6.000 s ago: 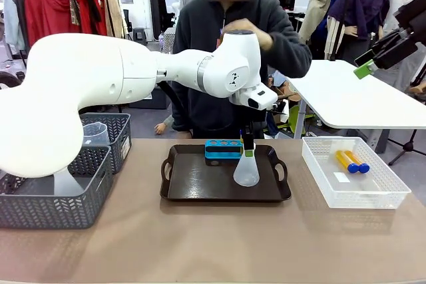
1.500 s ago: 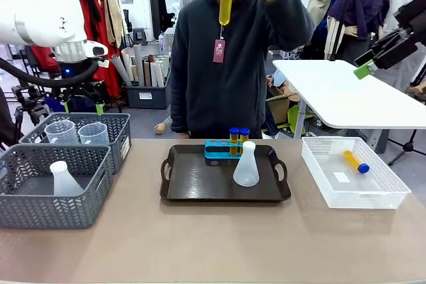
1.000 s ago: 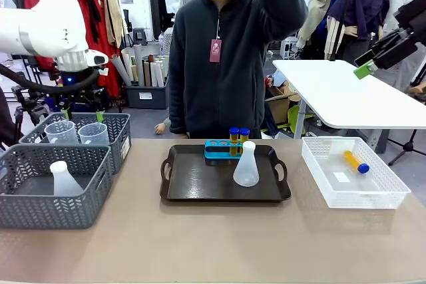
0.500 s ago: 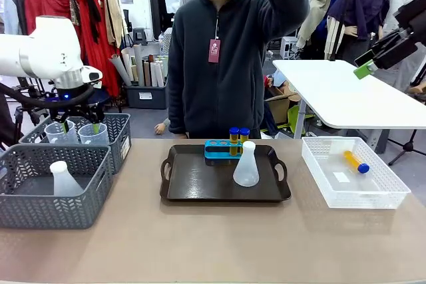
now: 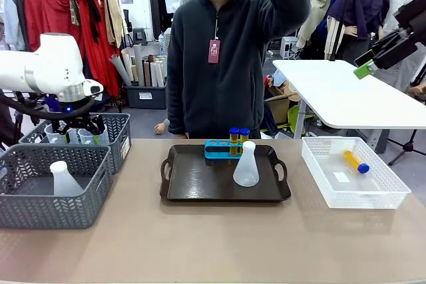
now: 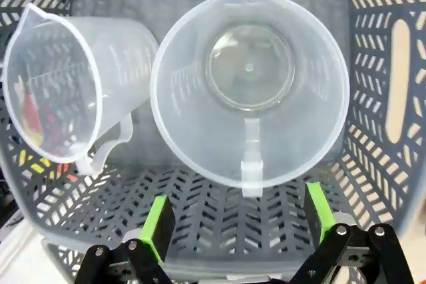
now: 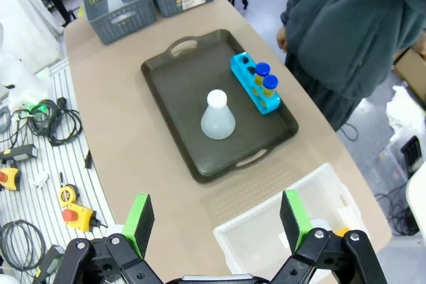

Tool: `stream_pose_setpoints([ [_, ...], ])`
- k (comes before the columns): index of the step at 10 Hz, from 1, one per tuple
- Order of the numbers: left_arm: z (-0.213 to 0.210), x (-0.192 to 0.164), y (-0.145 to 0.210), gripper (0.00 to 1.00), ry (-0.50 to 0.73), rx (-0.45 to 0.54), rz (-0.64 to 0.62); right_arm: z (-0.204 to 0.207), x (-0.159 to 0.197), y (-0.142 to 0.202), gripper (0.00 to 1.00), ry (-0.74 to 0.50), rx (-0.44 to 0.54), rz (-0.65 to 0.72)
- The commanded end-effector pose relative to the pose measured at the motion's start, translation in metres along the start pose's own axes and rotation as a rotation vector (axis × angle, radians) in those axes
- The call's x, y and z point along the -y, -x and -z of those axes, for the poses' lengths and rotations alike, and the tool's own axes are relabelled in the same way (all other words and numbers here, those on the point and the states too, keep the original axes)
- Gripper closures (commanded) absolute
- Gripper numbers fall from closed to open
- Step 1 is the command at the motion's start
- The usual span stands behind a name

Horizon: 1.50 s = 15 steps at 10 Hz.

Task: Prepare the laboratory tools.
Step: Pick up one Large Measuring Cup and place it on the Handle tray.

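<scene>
While hanging over the rear grey basket (image 5: 116,131) at the table's left end, holds the left gripper (image 5: 78,128) spread wide, green pads (image 6: 158,221) clamping nothing, aimed straight down at a clear handled measuring beaker (image 6: 249,78) standing upright in that basket, handle turned towards the gap between the fingers, pads apart from its rim in the wrist view. Just beside it in the same basket, a second beaker (image 6: 56,78). In the front grey basket (image 5: 53,197), a small white flask (image 5: 64,179), upright. On the dark tray (image 5: 200,184) at mid-table, a translucent white conical flask (image 5: 246,164) upright, just in front of a blue four-hole rack (image 5: 216,149) at the tray's far edge, with two amber tubes (image 5: 239,134), blue-capped, standing in its two right-hand holes. In the white bin (image 5: 353,197) on the right, one more amber tube (image 5: 356,161) lying flat. High over the table's right end, right gripper (image 7: 217,217) also spread wide, gripping nothing. At the far side, a person (image 5: 226,64) in a dark top, one sleeve raised to the top edge
</scene>
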State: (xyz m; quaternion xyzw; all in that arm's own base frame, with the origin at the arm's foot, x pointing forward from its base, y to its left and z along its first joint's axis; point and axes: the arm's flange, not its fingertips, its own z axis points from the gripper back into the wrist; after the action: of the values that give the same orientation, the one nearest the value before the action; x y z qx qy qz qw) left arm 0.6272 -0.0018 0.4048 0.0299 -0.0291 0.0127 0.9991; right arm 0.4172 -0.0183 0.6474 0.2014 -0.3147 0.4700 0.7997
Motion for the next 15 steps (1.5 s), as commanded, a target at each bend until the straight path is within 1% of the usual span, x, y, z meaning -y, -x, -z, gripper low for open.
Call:
stream_pose_setpoints([
  [1,0.013,-0.004,0.003,0.0,0.003,0.033,-0.01,0.0,0.0,-0.002,0.0,-0.008,0.017,-0.002],
  [3,0.024,-0.004,0.0,0.0,0.02,0.037,-0.002,0.0,0.0,-0.002,0.0,-0.008,0.017,-0.002],
  [4,0.028,-0.003,-0.001,0.03,0.027,0.04,-0.005,0.0,0.0,-0.002,0.0,-0.008,0.017,-0.002],
  [5,0.03,-0.002,-0.001,0.14,0.023,0.05,0.006,0.0,0.0,-0.002,0.0,-0.008,0.017,-0.002],
  [9,0.029,-0.004,-0.001,0.91,0.026,0.05,0.003,0.0,0.0,-0.002,0.0,-0.008,0.017,-0.002],
  [10,0.029,-0.004,-0.001,1.0,0.03,0.049,0.0,0.0,0.0,-0.002,0.0,-0.008,0.017,-0.002],
  [13,0.024,-0.006,0.0,1.0,0.038,0.051,-0.005,0.0,0.0,-0.002,0.0,-0.008,0.017,-0.002],
  [15,0.012,-0.005,0.001,1.0,0.041,0.062,0.0,0.0,0.0,-0.002,0.0,-0.008,0.017,-0.002],
])
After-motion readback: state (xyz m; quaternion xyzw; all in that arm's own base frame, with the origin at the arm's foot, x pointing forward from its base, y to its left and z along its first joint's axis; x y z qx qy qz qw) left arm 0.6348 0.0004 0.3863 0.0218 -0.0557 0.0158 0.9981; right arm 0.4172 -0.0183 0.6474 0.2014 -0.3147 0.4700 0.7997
